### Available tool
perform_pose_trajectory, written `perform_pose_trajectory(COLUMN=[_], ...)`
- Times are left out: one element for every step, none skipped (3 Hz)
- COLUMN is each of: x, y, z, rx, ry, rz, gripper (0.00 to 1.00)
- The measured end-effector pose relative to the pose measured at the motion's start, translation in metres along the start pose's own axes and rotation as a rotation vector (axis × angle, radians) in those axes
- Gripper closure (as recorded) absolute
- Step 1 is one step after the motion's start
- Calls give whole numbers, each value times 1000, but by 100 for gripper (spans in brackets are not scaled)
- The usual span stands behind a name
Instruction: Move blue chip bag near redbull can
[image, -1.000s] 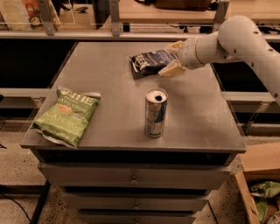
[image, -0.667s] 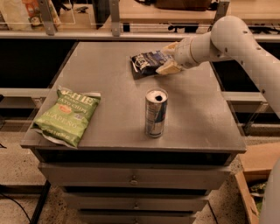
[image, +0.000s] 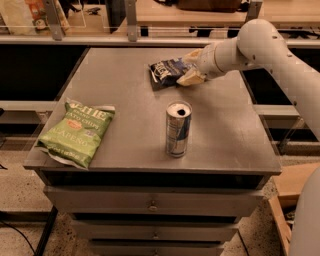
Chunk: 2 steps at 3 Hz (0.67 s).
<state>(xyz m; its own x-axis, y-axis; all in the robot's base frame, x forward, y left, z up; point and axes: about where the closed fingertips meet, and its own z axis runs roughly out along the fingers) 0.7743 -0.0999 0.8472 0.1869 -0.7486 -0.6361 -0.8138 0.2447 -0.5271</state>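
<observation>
Gripper (image: 191, 67) closing on the right end of the crinkly, dark navy blue chip bag (image: 165, 71), upper centre of frame.

The bag lies flat near the far edge of the grey table (image: 235, 135). Two pale fingers (image: 190, 78) are closing around its right edge, and the white arm (image: 260, 45) reaches in from the upper right. An edge grip makes sense, since a limp bag offers little else to hold. The slim silver-and-blue metal redbull can (image: 178, 129) stands upright at centre frame, well apart from the bag. The larger light-green jalapeno chip bag (image: 80, 131) lies at lower left, out of the path. Judgement: the bag is not yet secured or carried to the can, and the set-down must avoid tipping the can.
</observation>
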Motion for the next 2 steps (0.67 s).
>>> perform_pose_trajectory(x=[5, 10], y=[4, 9], z=[0, -2], rx=[-5, -10], ry=[6, 15], rz=[7, 15], gripper=[60, 83])
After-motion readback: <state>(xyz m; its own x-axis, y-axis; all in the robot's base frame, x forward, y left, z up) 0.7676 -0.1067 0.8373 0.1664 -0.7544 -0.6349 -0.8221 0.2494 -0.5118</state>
